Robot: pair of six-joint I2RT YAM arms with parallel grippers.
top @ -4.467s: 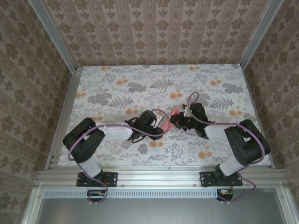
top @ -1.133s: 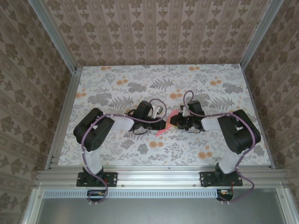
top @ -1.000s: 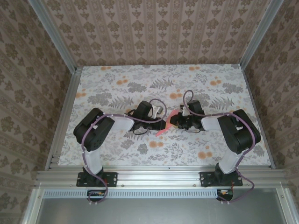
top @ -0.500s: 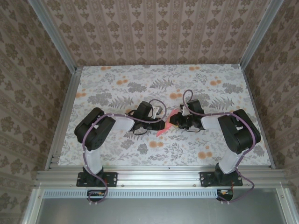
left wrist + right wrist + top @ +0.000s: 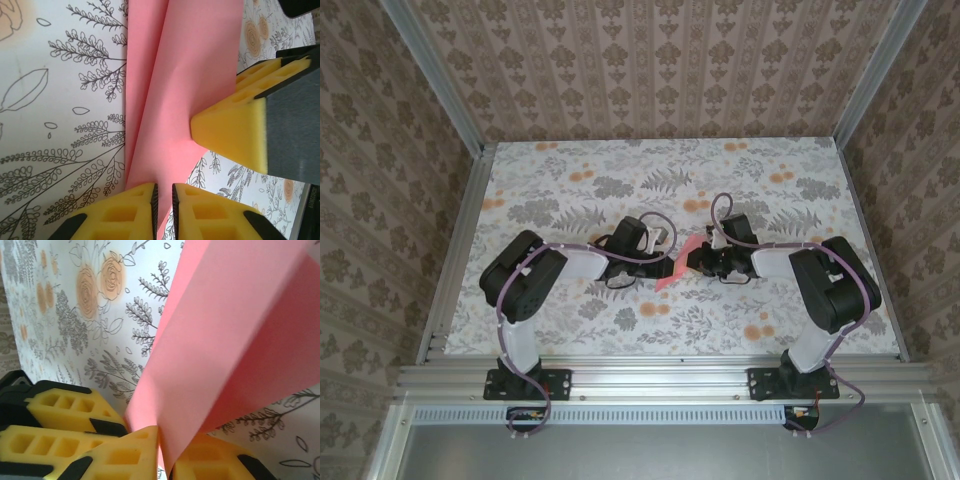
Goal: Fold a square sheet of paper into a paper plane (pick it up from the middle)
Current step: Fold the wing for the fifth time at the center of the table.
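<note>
Up top first. Hard to make out much of the paper plane [image 5: 669, 275] here: just a pink sliver, with the table [image 5: 570, 190] under it. Crowded from its left by the left gripper [image 5: 660, 264] and from its right by the right gripper [image 5: 697, 259], both right up against it.

Over to the left wrist. Looking along the paper plane [image 5: 185, 75] now: a long pink strip with a crease down its length, running up and away. Lying with its near end under the left gripper [image 5: 163, 195], jaws nearly together, only the paper's edge in the slit. Met on its right side by a yellow pad [image 5: 232, 135] of the right gripper.

Across to the right wrist. Pinching the paper plane [image 5: 240, 330] at its lower end with the right gripper [image 5: 165, 452], closed down tight on the pink folds. Fanning up and to the right from there. Just left of the paper plane, the left gripper's pads [image 5: 65, 407].
</note>
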